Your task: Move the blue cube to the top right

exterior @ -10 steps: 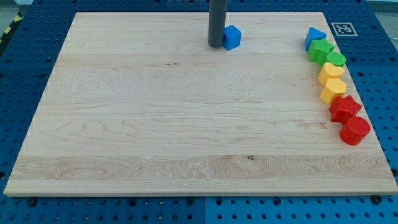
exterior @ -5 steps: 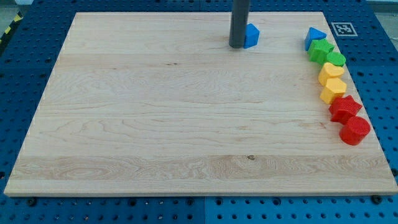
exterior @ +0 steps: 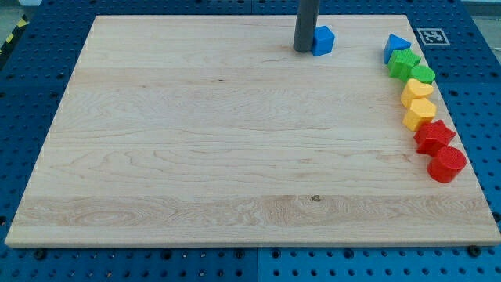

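**Base:** Where is the rod sitting right now?

**Me:** My tip (exterior: 304, 51) is resting near the board's (exterior: 196, 180) 12 o'clock edge, touching the blue cube (exterior: 322, 40) on its 9 o'clock side. There's no gripper on this rig, so nothing is clenching or releasing; I'm only pressing against the block's side.

**Base:** How are you planning the push?

**Me:** I'm judging the cube is partway along, with bare wood between it and the corner. I'm aiming to keep the contact centred on the near face and drive toward 3 o'clock, nudging slightly toward 12. Off-centre contact would likely be spinning it or letting it slip past the rod.

**Base:** Anything in the way?

**Me:** Over at 3 o'clock, the blue triangular block (exterior: 396, 45) is heading a column running toward 5 o'clock: two green blocks (exterior: 412, 68), two yellow blocks (exterior: 418, 102), a red star (exterior: 434, 136) and a red cylinder (exterior: 447, 164). I'm wanting to stop short of the blue one.

**Base:** And the cube itself?

**Me:** It's looking small, bright blue, sharp-edged, sitting flat, slightly rotated.
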